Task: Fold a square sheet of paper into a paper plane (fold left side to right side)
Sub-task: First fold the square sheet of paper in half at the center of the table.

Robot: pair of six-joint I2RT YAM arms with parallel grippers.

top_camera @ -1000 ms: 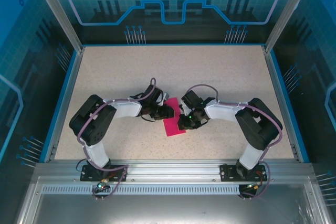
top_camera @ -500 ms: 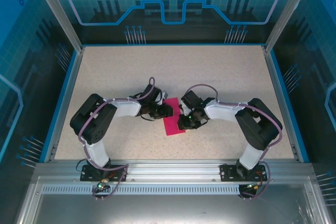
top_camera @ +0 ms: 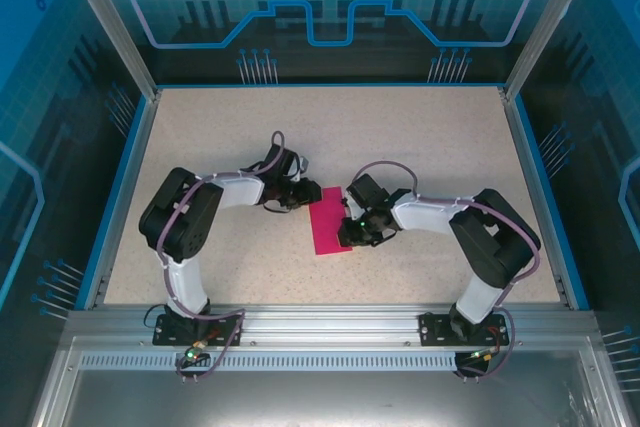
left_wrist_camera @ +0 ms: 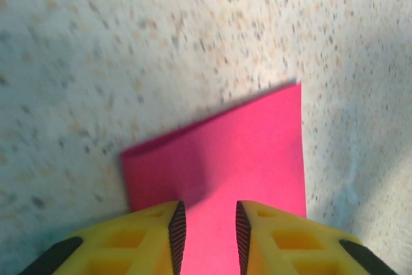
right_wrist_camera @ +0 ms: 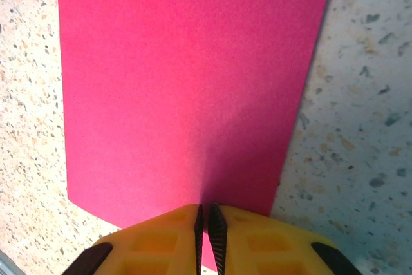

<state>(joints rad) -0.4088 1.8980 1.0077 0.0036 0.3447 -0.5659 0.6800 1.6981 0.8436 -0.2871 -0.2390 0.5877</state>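
The square sheet of paper [top_camera: 330,228], folded narrow, lies flat on the table [top_camera: 430,137] between the arms, the left gripper [left_wrist_camera: 206,214] slightly apart over one edge, the right gripper [right_wrist_camera: 207,216] closed together at the opposite edge.

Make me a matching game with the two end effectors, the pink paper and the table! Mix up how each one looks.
Things:
1. left end effector
2. right end effector
3. sheet of paper
4. table

Looks:
A. speckled beige
B. fingers pressed nearly together
C. bright pink, lying flat
D. fingers apart with a gap between them

Pairs: 1-D, 2-B, 3-C, 4-A
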